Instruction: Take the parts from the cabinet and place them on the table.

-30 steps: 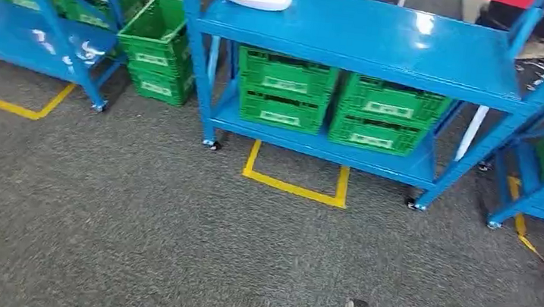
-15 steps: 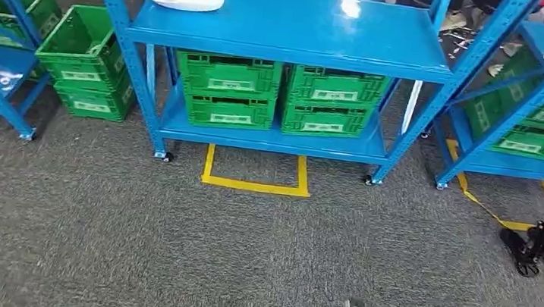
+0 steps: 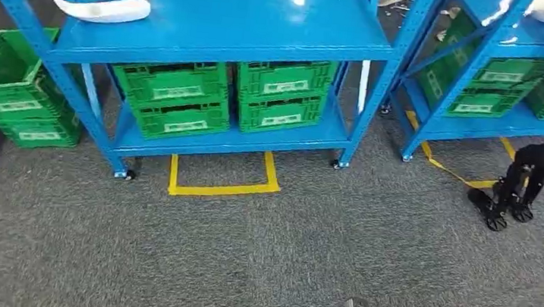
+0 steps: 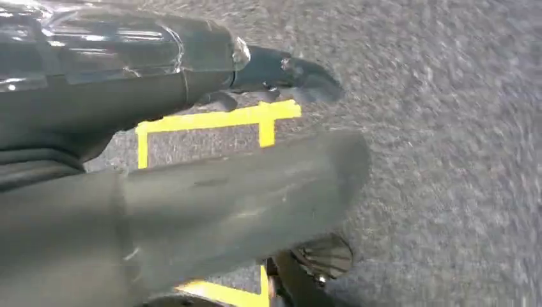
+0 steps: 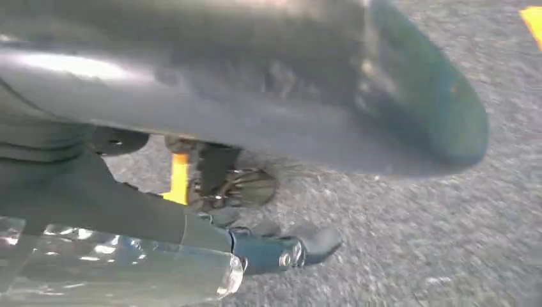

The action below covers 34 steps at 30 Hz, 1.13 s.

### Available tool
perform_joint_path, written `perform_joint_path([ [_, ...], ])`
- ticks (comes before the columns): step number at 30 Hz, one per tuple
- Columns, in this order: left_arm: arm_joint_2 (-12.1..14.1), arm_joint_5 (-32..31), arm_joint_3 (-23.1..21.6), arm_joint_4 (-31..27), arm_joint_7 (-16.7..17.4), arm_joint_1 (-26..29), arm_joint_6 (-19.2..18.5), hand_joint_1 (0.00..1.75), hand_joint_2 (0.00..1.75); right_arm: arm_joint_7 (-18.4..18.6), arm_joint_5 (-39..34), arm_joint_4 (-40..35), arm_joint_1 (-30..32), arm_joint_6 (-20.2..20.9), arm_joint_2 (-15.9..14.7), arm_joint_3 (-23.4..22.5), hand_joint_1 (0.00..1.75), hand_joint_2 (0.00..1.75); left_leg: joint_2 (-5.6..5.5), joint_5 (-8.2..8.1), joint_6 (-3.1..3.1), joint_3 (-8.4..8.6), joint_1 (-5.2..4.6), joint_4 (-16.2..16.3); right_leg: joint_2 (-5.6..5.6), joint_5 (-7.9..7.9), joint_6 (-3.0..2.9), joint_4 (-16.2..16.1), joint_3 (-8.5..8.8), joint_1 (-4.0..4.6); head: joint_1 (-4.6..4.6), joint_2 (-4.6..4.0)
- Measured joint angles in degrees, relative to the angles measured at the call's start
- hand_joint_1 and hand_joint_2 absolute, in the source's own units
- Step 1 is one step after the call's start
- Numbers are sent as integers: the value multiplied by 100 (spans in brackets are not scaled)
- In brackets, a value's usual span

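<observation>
1. Seen from the head: grey carpet [image 3: 243, 257] below, a blue rack [image 3: 222, 19] ahead, standing on small wheels.
2. On the rack's upper shelf, near its left end: a white curved part [image 3: 101, 7], lying flat.
3. On the lower shelf: four green crates [image 3: 221, 99], stacked two high in two side-by-side piles.
4. On the floor just in front of the rack: a square of yellow tape [image 3: 222, 177], open toward the rack.
5. Left of the rack: more green crates [image 3: 12, 88] stacked by another blue frame.
6. To the right: a second blue rack [image 3: 506, 71] with green crates, yellow tape trailing past its foot.
7. Far right on the carpet: a dark legged machine [image 3: 529, 180], partly cut off.
8. Left hand [image 4: 192, 160], from its wrist camera: hanging above the carpet, thick grey thumb and dark fingers [image 4: 287, 73] apart, nothing held.
9. Right hand [image 5: 255, 160], from its wrist camera: likewise over the carpet, thumb and fingers [image 5: 287, 246] spread, holding nothing.
</observation>
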Motion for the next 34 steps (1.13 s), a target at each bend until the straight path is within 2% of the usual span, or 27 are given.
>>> perform_joint_path([
  [1, 2, -2, 0, 0, 0, 8, 0, 0, 0, 0, 15, 2, 9, 0, 2, 0, 0, 0, 25, -15, -7, -223, -2, 287, 60, -23, -6, 9, 18, 6, -26, 0],
  [2, 7, -2, 0, 0, 0, 12, 0, 0, 0, 4, 20, 2, 31, 2, 2, 0, 0, 0, 60, 128, -13, -310, -2, 282, 98, -52, -3, 20, 46, 6, -46, 0],
  [3, 9, 0, 2, 0, 2, 12, 0, 0, 0, 11, 20, 2, 47, 4, 2, 4, 0, 0, 82, 411, -18, -268, 3, 22, 133, -87, 11, 34, 87, 1, -66, 0],
  [5, 17, 0, 0, -2, 52, 8, 9, 0, 0, 17, 18, 0, 46, 28, 13, 22, 0, 0, 77, 1065, -18, 51, 17, -883, 181, -182, 69, 95, 169, -16, -94, 0],
  [7, 17, 2, 0, 0, 148, -2, 17, 0, 0, 26, 13, 2, 30, 57, 13, 35, 0, 0, 5, 1005, 35, 187, 23, -1212, 210, -272, 148, 198, 139, 18, -173, 0],
  [8, 13, 0, 0, 2, 188, -2, 17, 0, 0, 26, 13, 2, 32, 63, 13, 37, 0, 0, 5, 999, 90, 169, 10, -1164, 217, -256, 172, 173, 130, 14, -142, 0],
  [10, 11, 0, 2, 0, 223, 20, 18, 0, 0, 28, 15, 2, 42, 68, 15, 42, 0, 0, 13, 994, 143, 174, -4, -1174, 229, -257, 205, 148, 147, 1, -107, 0],
  [11, 4, 0, 2, 0, 223, 15, 17, 0, 0, 31, 15, 2, 39, 68, 15, 50, 0, 0, 30, 1005, 186, 196, 45, -1208, 237, -307, 237, 163, 139, 1, -103, 0],
  [12, 17, 2, 2, -2, 221, 6, 20, 0, 0, 33, 15, 0, 37, 68, 26, 66, 0, 0, 46, 1001, 209, 215, 45, -1219, 163, -392, 277, 283, 106, 0, -70, 0],
  [13, 11, 2, 2, -2, 221, 3, 20, 0, 0, 33, 15, 2, 19, 72, 26, 88, 0, 0, 74, 988, 243, 222, 46, -1220, 111, -571, 313, 605, -49, -18, -5, 0],
  [15, 9, 13, 0, -2, 254, 11, 18, 0, 0, 33, 18, 2, 9, 87, 31, 98, 0, 0, 127, 970, 267, 223, 36, -1219, 61, -980, 365, 1552, -543, -44, 65, 0],
  [16, 11, 20, 2, -2, 276, 11, 17, 0, 0, 35, 20, 2, 22, 98, 33, 103, 0, 0, 151, 961, 271, 223, 33, -1219, 58, -1051, 377, 1875, -730, -54, 87, 0],
  [17, 11, 31, 2, -2, 289, 14, 18, 0, 0, 37, 18, 2, 38, 98, 37, 109, 0, 0, 166, 950, 265, 236, 31, -1218, 56, -975, 371, 1940, -800, -63, 107, 0],
  [18, 11, 37, 2, -2, 293, 14, 17, 0, 0, 37, 22, 2, 44, 101, 41, 118, 0, 0, 176, 937, 259, 254, 31, -1218, 56, -778, 357, 1753, -739, -64, 127, 0],
  [20, 0, 44, 2, -2, 293, 5, 17, 0, 0, 37, 22, 2, 39, 101, 42, 122, 0, 0, 187, 902, 230, 323, 26, -1220, 55, -179, 294, 783, -304, -59, 181, 0],
  [21, -9, 44, 2, -2, 291, -1, 18, 0, 0, 37, 22, 2, 39, 101, 39, 125, 0, 0, 190, 888, 213, 339, 36, -1230, 55, -48, 245, 328, -108, -47, 203, 0],
  [22, -18, 48, 0, -2, 293, -14, 17, 0, 0, 39, 22, 2, 33, 101, 33, 125, 0, 0, 190, 877, 178, 327, 4, -1227, 49, -128, 211, 260, -31, -3, 177, 0],
  [25, -20, 50, 2, -2, 297, -6, 17, 0, 0, 42, 22, 4, 53, 98, 33, 127, 0, 0, 195, 900, 80, 338, 42, -1280, 45, -161, 164, 194, -27, 26, 194, 0],
  [26, -20, 50, 2, -2, 297, -12, 18, 0, 0, 42, 24, 4, 52, 101, 33, 131, 0, 0, 198, 901, 27, 386, 24, -1319, 44, -127, 116, 96, 18, 11, 201, 0],
  [27, -13, 50, 2, -2, 297, -9, 17, 0, 0, 42, 24, 2, 51, 101, 39, 131, 0, 0, 167, 827, 16, 385, 33, -1254, 17, -80, 98, 7, 97, -27, 201, 0],
  [28, -11, 50, 2, -2, 297, -9, 18, 0, 0, 42, 24, 2, 40, 103, 42, 131, 0, 0, 167, 859, 97, 379, 0, -1256, 47, -83, 213, -13, 122, -9, 135, 0],
  [29, -11, 57, 2, 0, 306, -12, 17, 0, 0, 42, 24, 2, 35, 103, 39, 131, 0, 0, 164, 995, 358, 431, -10, -1403, 46, -103, 244, 9, 136, -5, 48, 0],
  [30, -11, 59, 0, 0, 319, -16, 18, 0, 0, 42, 24, 2, 35, 103, 39, 133, 0, 0, 160, 807, 431, 491, -9, -1422, 46, -114, 227, 7, 143, 8, 19, 0],
  [31, -11, 72, 0, 2, 339, -13, 18, 0, 0, 42, 24, 2, 40, 103, 39, 133, 0, 0, 152, 951, 353, 487, -5, -1421, 43, -132, 217, 10, 165, 9, 22, 0],
  [32, -13, 76, 0, 2, 345, -11, 18, 0, 0, 42, 24, 2, 37, 105, 39, 136, 0, 0, 151, 911, 273, 520, -1, -1463, 42, -137, 209, 12, 171, 8, -7, 0],
  [33, -11, 77, 2, 2, 350, -11, 17, 0, 0, 42, 24, 2, 37, 107, 39, 136, 0, 0, 147, 930, 218, 523, 0, -1471, 41, -147, 193, 21, 171, 8, -26, 0],
  [34, -11, 85, 2, 2, 350, -11, 17, 0, 0, 42, 24, 2, 36, 112, 39, 136, 0, 0, 144, 930, 201, 528, -1, -1484, 38, -149, 190, 22, 171, 6, -48, 0],
])
